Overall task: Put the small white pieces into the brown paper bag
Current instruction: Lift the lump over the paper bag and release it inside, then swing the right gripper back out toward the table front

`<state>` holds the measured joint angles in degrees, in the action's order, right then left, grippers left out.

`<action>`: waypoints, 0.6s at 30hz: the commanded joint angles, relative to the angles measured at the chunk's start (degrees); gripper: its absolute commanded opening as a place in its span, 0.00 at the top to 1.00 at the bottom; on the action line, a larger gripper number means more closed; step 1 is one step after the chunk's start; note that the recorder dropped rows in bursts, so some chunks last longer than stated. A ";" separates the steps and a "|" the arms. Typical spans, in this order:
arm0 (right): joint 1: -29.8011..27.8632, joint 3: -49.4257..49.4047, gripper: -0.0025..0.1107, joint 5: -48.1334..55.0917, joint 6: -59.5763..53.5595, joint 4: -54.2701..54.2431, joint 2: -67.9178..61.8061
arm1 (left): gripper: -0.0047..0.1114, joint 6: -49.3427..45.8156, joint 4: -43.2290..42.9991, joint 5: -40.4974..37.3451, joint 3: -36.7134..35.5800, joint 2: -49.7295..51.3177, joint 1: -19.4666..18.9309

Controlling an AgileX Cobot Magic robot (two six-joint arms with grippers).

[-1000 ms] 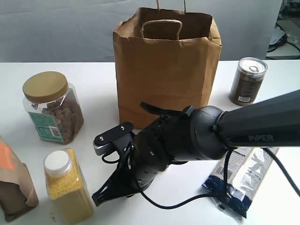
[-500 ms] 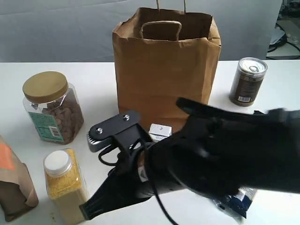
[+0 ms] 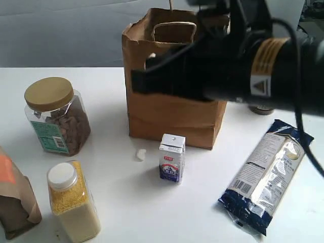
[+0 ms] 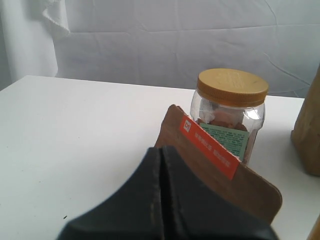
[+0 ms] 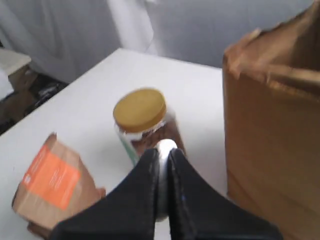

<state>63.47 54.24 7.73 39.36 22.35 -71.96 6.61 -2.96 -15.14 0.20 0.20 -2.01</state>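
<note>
White tabletop (image 3: 202,207) — one small white piece (image 3: 140,154) lies unbagged near the milk carton (image 3: 172,158). The right gripper (image 5: 164,152) pinches a second white piece (image 5: 166,145) beside the brown paper bag (image 3: 172,114) — the left gripper (image 4: 161,154) sits pressed together.

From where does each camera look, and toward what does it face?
Exterior: raised, facing the brown paper bag; the right arm crosses before it.
Left wrist: low behind the shut left gripper, facing the nut jar.
Right wrist: above the right gripper, which pinches a white piece, looking across the table.
Both wrist views share the nut jar.
</note>
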 commanded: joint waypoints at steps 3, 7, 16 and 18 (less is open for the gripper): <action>-10.93 7.04 0.98 -10.76 0.26 -0.17 -0.50 | 0.96 0.29 0.45 0.24 -0.20 -0.20 0.31; -18.67 13.69 0.98 -8.39 0.26 -0.74 -7.75 | 0.96 0.29 0.45 0.24 -0.20 -0.20 0.31; -20.67 39.25 0.98 27.39 -19.30 -7.55 -29.21 | 0.96 0.29 0.45 0.24 -0.20 -0.20 0.31; -20.67 41.91 0.97 30.10 -21.44 -8.42 -30.82 | 0.96 0.29 0.45 0.24 -0.20 -0.20 0.31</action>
<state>43.23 92.80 33.56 21.45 15.58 -101.22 6.61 -2.96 -15.14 0.20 0.20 -2.01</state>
